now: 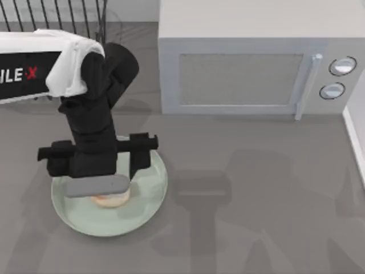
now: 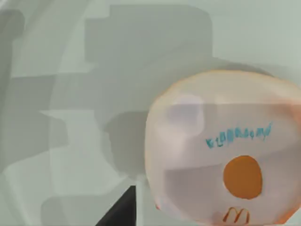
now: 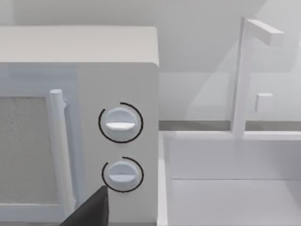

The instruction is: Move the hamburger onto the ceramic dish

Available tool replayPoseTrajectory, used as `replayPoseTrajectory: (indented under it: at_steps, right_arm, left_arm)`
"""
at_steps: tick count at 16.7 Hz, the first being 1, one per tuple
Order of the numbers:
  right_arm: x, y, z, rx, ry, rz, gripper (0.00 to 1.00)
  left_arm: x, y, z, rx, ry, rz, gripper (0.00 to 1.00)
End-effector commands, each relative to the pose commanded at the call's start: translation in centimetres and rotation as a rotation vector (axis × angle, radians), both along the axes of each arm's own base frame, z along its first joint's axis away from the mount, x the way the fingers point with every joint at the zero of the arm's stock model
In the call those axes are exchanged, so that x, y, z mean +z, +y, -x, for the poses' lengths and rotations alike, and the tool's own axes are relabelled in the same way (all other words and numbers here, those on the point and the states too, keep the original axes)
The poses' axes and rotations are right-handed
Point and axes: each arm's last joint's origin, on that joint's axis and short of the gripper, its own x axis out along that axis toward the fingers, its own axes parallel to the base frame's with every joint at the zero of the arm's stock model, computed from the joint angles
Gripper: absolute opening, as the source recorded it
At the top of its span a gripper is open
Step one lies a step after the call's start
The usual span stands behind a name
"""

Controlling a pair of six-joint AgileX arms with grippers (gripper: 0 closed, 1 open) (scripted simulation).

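The hamburger (image 1: 112, 200) is a small pale bun with an orange dot and a printed logo. It lies on the ceramic dish (image 1: 149, 194), a pale mint-green plate at the table's front left. My left gripper (image 1: 100, 185) hangs straight over it and covers most of it from above. In the left wrist view the hamburger (image 2: 221, 150) is very close, resting on the glossy floor of the dish (image 2: 94, 70). A dark part of my right gripper (image 3: 91, 209) points at the microwave's knobs.
A grey microwave (image 1: 239, 63) with a door handle (image 1: 305, 85) and two knobs (image 1: 341, 66) stands at the back. A black wire rack (image 1: 57, 17) stands at the back left. A white sink (image 3: 225, 183) with a tap (image 3: 244, 70) lies right of the microwave.
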Motion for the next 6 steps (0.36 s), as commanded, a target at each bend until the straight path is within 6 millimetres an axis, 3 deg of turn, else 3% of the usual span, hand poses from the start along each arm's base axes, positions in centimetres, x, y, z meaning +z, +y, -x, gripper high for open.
replayPoseTrajectory:
  at_steps: [6]
  right_arm:
    - [0.0,0.0,0.0,0.0,0.0,0.0,1.0]
  left_arm:
    - [0.0,0.0,0.0,0.0,0.0,0.0,1.0]
